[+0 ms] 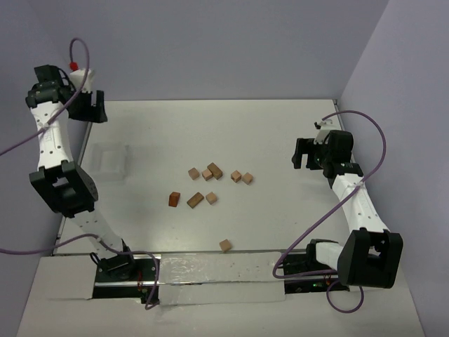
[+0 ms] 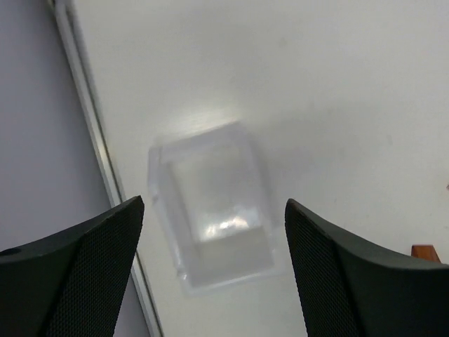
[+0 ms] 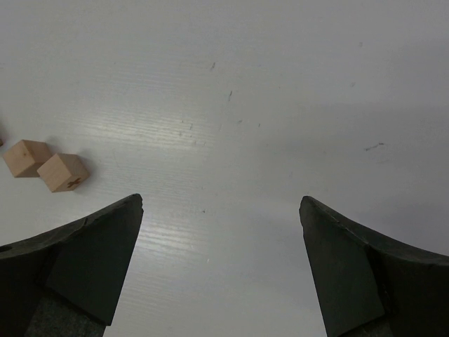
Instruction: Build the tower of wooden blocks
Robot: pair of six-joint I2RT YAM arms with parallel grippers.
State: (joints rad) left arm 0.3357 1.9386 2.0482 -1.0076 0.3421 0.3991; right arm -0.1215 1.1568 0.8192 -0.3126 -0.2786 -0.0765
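Tower not begun: wood blocks [image 1: 215,170] all loose, unstacked, mid-counter [image 1: 280,126], one stray toward 6 o'clock; left fingers [image 2: 84,274] and right fingers [image 3: 77,274] wide, empty.

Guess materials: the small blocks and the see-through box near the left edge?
Blocks: look like bare wood, matte, tan to reddish-brown. Box: probably clear plastic, glossy; table shows through it and it catches a highlight.

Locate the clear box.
Top view: the clear box sits on the left side of the table, left of the wood blocks, near the left gripper.
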